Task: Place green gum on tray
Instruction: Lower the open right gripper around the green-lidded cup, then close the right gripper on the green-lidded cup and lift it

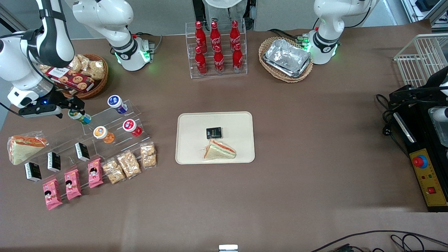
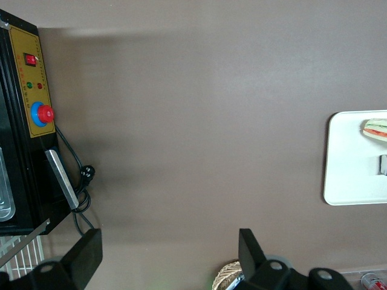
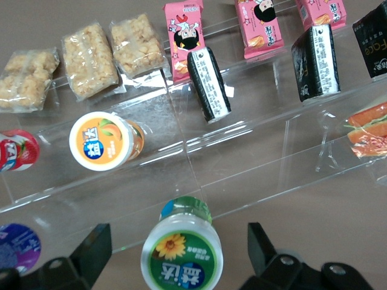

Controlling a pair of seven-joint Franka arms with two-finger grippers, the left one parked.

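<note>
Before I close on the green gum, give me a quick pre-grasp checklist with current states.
1. Gripper open: ok.
2. Green gum sits between the fingers: ok.
3. Fingers clear of the orange gum: ok.
4. Fingers low enough on the gum's body: cannot tell.
5. Tray has bare space beside the sandwich and black packet: ok.

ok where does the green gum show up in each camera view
Front view: green gum on the clear stand's upper step, at the gripper.
Right wrist view: green gum between the open fingers.
Left wrist view: not in it.
Shared landmark: orange-lidded bottle, one step nearer the front camera.
</note>
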